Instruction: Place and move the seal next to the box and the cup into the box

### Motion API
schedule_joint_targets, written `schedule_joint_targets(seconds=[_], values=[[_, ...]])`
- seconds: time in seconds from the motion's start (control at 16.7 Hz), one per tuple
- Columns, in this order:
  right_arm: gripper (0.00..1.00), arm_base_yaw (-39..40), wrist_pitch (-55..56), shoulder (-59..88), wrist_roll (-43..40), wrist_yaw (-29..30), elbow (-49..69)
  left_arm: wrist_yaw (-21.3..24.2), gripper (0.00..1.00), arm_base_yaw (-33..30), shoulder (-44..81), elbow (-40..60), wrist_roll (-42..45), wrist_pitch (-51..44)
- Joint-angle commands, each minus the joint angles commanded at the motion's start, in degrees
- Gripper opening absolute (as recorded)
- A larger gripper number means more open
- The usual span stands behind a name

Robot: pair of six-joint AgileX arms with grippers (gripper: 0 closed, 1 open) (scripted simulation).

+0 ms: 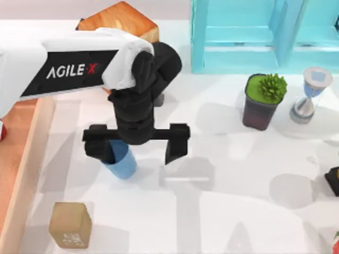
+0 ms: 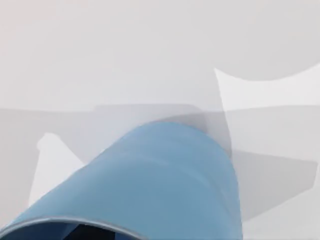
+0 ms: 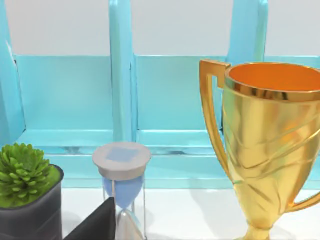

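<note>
My left gripper (image 1: 137, 145) hangs over the table's middle left, open wide. The blue cup (image 1: 122, 163) stands under its left finger (image 1: 98, 146), with the right finger (image 1: 177, 143) well clear of it. Close up in the left wrist view, the cup (image 2: 165, 185) shows its side and rim. The tan-brown seal (image 1: 70, 225) sits on the table near the front left, apart from the gripper. The box (image 1: 29, 159) of light reddish wood lies along the left edge, just left of the seal. My right arm's wrist camera looks at the shelf from the table's right side.
A glossy wooden cube (image 1: 123, 20) sits behind the left arm. The turquoise shelf (image 1: 265, 37) stands at the back right, with a potted plant (image 1: 263, 100) and an hourglass (image 1: 310, 95) before it. A gold trophy (image 3: 272, 145) is near the right wrist.
</note>
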Motion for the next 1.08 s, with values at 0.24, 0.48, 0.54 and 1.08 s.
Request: schedule_joint_targets(seconds=[0.24, 0.48, 0.54, 1.08], values=[[1.00, 0.0, 0.0, 0.0, 0.0, 0.0, 0.0, 0.0, 0.85, 0.0, 0.0, 0.0, 0.0, 0.0], [1.00, 0.0, 0.0, 0.0, 0.0, 0.0, 0.0, 0.0, 0.55, 0.0, 0.0, 0.0, 0.0, 0.0], [1.00, 0.0, 0.0, 0.0, 0.0, 0.0, 0.0, 0.0, 0.47, 0.0, 0.0, 0.0, 0.0, 0.0], [1.00, 0.0, 0.0, 0.0, 0.0, 0.0, 0.0, 0.0, 0.00, 0.0, 0.0, 0.0, 0.0, 0.0]])
